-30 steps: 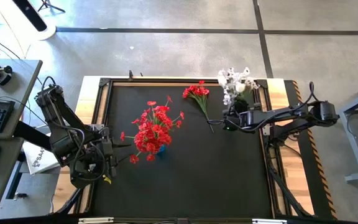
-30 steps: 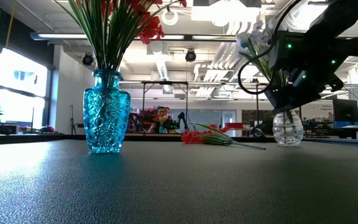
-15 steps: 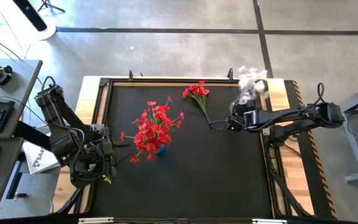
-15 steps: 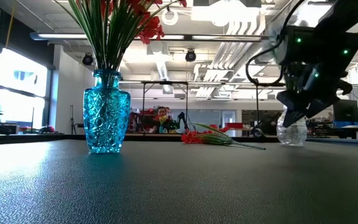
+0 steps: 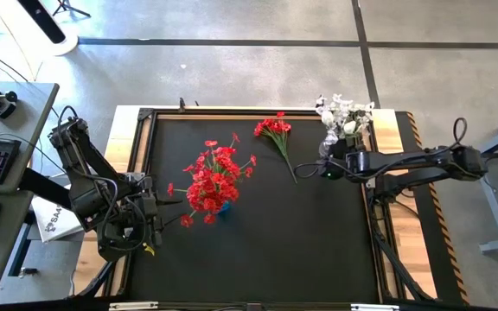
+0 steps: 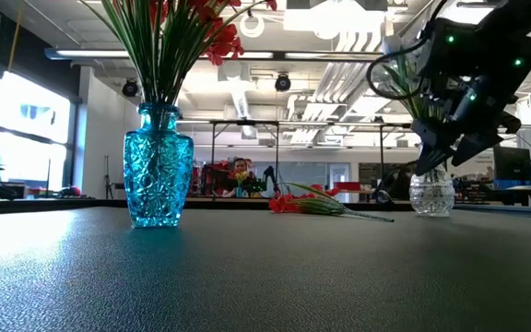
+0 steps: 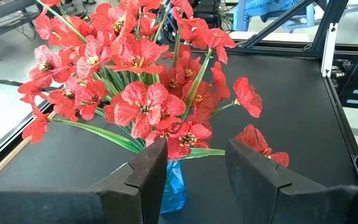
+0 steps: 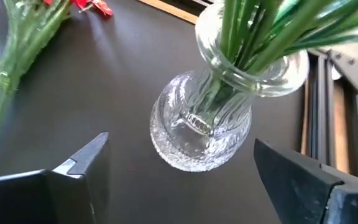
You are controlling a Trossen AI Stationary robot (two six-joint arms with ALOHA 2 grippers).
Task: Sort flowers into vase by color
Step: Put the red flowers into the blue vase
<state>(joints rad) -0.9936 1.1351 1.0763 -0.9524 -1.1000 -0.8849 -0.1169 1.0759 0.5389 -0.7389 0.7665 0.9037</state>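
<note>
You see two vases, blue vase [image 6: 158, 166] of red flowers [image 5: 212, 180], clear vase [image 8: 213, 106] of white flowers [image 5: 342, 114], one red sprig [image 5: 276, 135] flat on tabletop [image 5: 258, 246], right end effector [image 5: 324, 168] open and empty, left end effector [image 7: 194, 168] parted, holding nothing.

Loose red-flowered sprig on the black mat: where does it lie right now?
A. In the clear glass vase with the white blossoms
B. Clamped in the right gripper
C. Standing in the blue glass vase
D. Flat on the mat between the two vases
D. The loose red-flowered sprig lies flat on the black mat, between the blue glass vase and the clear glass vase; the right gripper stands open and empty.
</note>
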